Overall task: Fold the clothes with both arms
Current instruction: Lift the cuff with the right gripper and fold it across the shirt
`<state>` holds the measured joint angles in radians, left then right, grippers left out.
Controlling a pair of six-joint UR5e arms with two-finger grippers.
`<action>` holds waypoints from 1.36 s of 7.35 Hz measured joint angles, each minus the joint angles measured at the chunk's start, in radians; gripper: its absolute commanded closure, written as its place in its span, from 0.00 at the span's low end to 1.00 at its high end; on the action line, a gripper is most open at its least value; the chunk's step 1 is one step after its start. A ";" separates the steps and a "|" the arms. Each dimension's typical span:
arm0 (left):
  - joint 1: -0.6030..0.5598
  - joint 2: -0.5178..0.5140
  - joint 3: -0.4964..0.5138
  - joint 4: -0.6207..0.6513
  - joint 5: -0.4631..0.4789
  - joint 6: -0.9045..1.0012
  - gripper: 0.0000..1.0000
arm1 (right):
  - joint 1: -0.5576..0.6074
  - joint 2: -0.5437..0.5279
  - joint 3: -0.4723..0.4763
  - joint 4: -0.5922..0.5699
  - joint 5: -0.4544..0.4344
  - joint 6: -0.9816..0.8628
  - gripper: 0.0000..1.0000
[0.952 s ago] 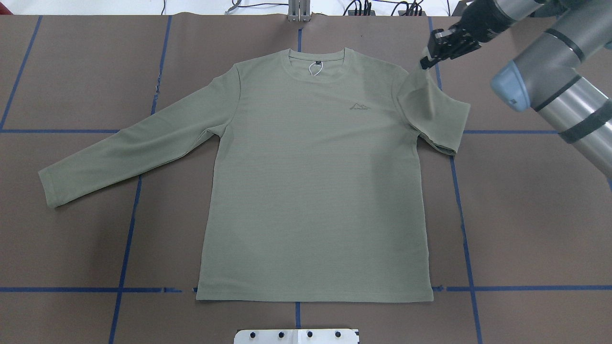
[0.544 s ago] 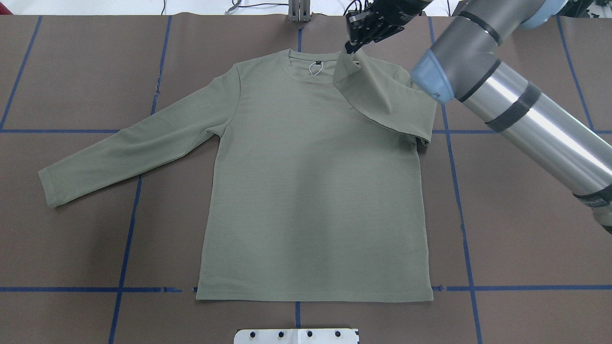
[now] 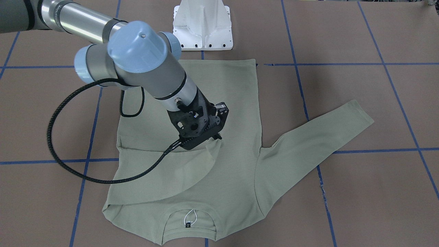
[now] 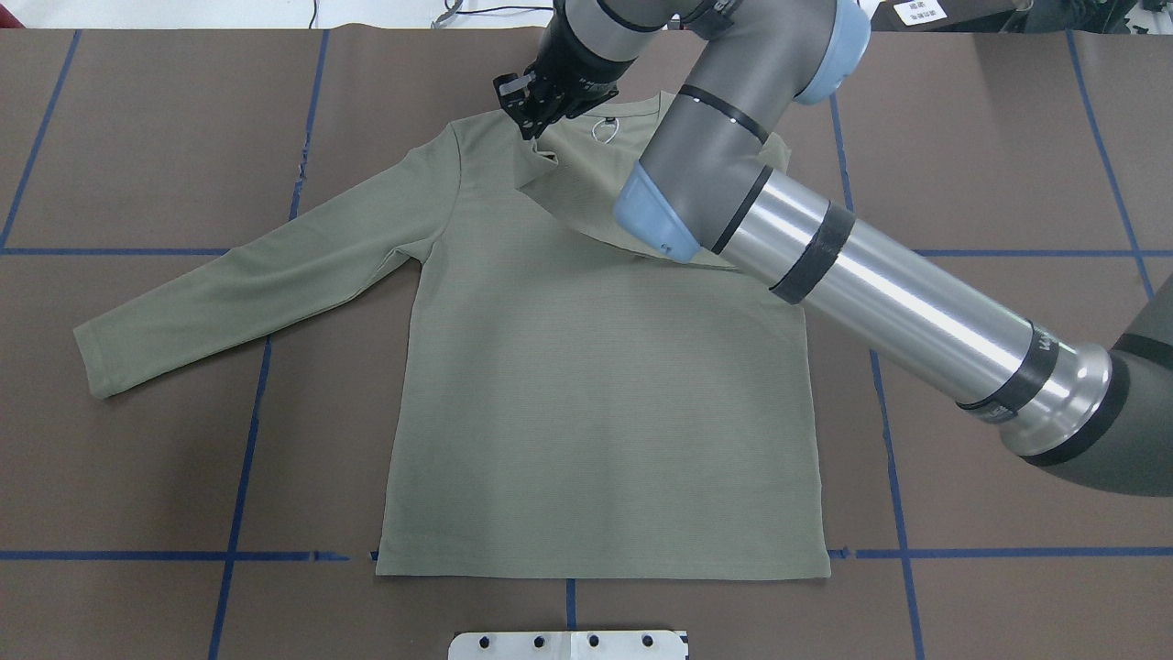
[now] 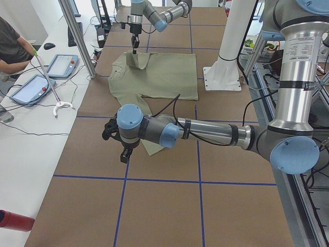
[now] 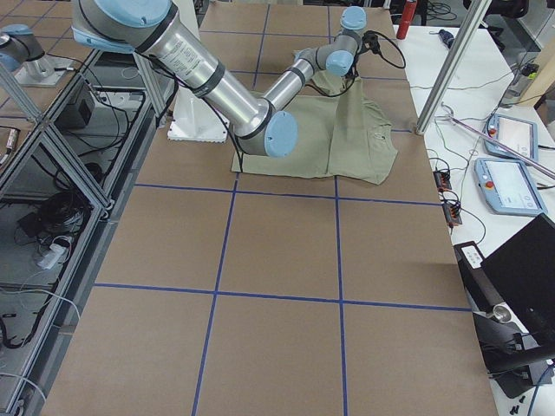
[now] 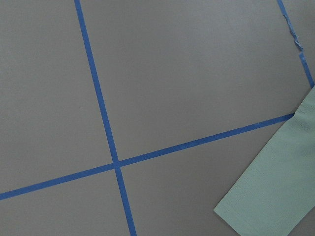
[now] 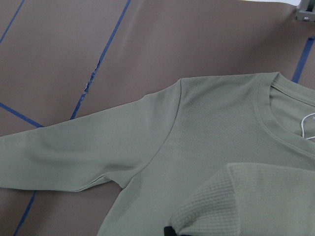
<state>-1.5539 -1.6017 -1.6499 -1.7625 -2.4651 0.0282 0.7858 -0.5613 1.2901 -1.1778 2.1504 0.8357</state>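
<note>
One label I can spot is the small black neck label [image 4: 606,121] inside the collar of the shirt [image 4: 596,394], with a white loop [image 4: 600,135] hanging from it. Any print on it is too small to read.

In the overhead view the shirt lies flat, front up, in the middle of the brown table [image 4: 137,137]. Its collar is toward the top of the frame and its hem toward the bottom, with one sleeve stretched out to the lower left.

The right arm [image 4: 898,302] reaches in from the right edge and slants up across the chest, bent at the elbow. The right gripper [image 4: 534,128] points down by the shoulder seam at upper centre. It is pinched tight on the cuff of the other sleeve, which lies folded over the chest.

In the left side view the left arm [image 5: 216,133] stretches level over the table. The left gripper [image 5: 117,146] hangs just beyond the outstretched cuff, and whether it is wide or closed I cannot tell.
</note>
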 measured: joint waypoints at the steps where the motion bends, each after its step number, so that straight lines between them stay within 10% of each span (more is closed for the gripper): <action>1: 0.000 0.002 0.002 0.000 0.000 0.000 0.00 | -0.034 0.008 -0.013 0.001 -0.041 0.000 1.00; 6: 0.000 -0.001 0.018 -0.001 0.000 -0.002 0.00 | -0.126 0.052 -0.068 0.007 -0.131 0.021 1.00; 9: 0.001 -0.005 0.027 -0.002 0.000 -0.002 0.00 | -0.163 0.145 -0.259 0.039 -0.201 0.021 0.96; 10: 0.001 -0.006 0.029 -0.002 0.000 -0.002 0.00 | -0.183 0.171 -0.303 0.060 -0.229 0.022 0.01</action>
<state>-1.5525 -1.6076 -1.6210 -1.7641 -2.4651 0.0266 0.6030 -0.3908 0.9869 -1.1175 1.9212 0.8575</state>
